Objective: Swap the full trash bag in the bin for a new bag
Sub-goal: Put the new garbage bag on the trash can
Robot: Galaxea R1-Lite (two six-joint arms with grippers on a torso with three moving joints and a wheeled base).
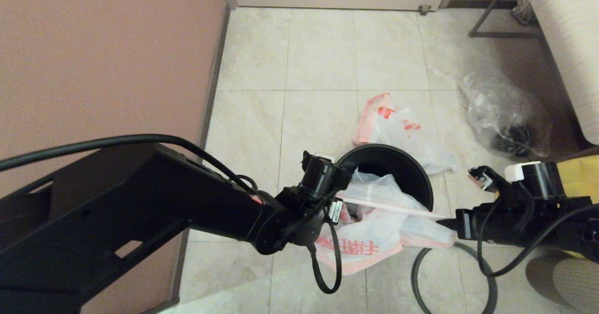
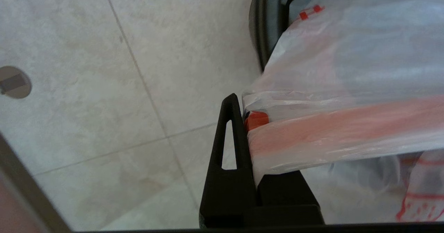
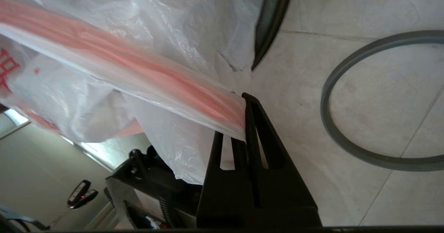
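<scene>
The new bag (image 1: 369, 244), thin white plastic with a pink border and red characters, is stretched between both grippers over the near side of the black bin (image 1: 402, 164). My left gripper (image 1: 343, 196) is shut on one end of the pink border (image 2: 347, 129), beside the bin's rim (image 2: 267, 24). My right gripper (image 1: 449, 220) is shut on the other end (image 3: 121, 59). The bag's body sags partly into the bin and partly down its near side. A flat bag (image 1: 398, 122), white with red marks, lies on the floor behind the bin.
The dark grey hoop (image 3: 327, 97) lies flat on the tiles near my right gripper, off the bin. A clear bag with dark contents (image 1: 505, 113) sits at the far right. A yellow bag (image 1: 580, 169) is at the right edge. A pink wall (image 1: 103, 56) runs along the left.
</scene>
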